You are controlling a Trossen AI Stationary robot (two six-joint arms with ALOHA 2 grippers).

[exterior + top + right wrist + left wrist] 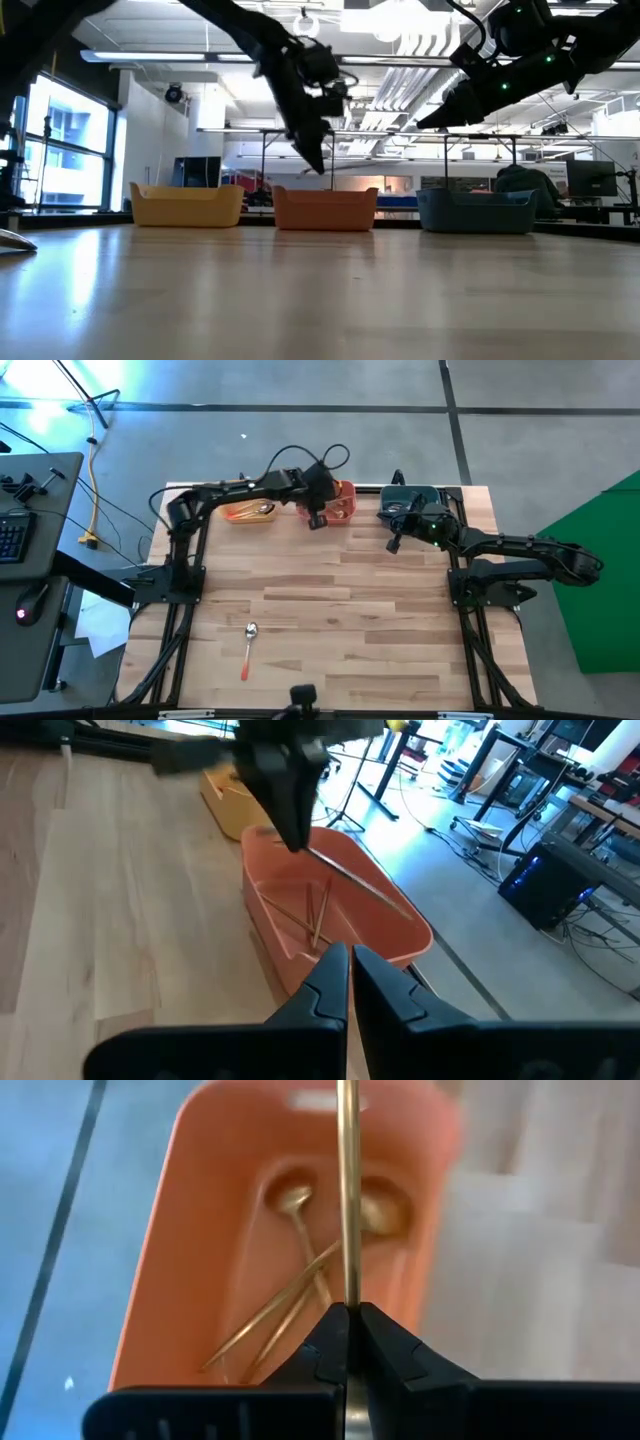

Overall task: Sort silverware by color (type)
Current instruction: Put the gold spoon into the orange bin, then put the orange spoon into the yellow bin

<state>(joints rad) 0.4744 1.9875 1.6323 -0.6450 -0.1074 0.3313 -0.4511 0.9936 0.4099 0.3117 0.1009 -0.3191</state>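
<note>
One red-handled spoon (248, 648) is lying near me on the surface (330, 630), unsorted. Farther off, my left hand (318, 515) is pinching a gold spoon (347, 1190) above the red bin (345, 500), matching the gold ones there. My right hand (393, 541), pressed together, is waiting by the teal bin (412, 493).

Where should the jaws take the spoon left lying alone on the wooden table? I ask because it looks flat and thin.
Grip the silver-bowled spoon with the red-orange handle mid-handle, coming straight down from above, jaws across its width. It lies flat, bowl toward the bins, handle straight and narrow, with bare table around it.
</note>
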